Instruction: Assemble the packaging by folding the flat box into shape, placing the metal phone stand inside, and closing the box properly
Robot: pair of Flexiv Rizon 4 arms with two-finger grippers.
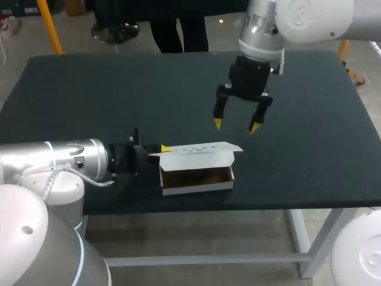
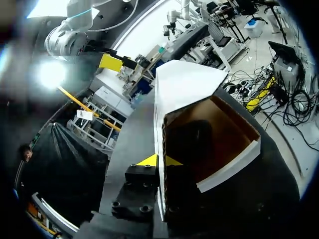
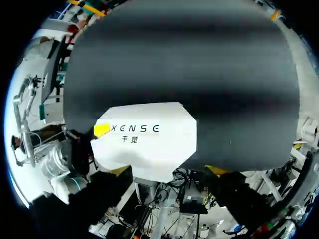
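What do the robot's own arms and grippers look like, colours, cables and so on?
The left arm and right arm have rounded white-grey links ending in a silver metallic wrist section. The left gripper and right gripper are black, each with two fingers tipped in bright yellow. A pale twisted cable runs along the left arm's wrist.

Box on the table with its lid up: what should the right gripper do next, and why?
Probably lower the right gripper onto the lid and press it forward over the open box. The lid is raised, the right gripper hangs open above it, and the left gripper pinches the lid's end, steadying it.
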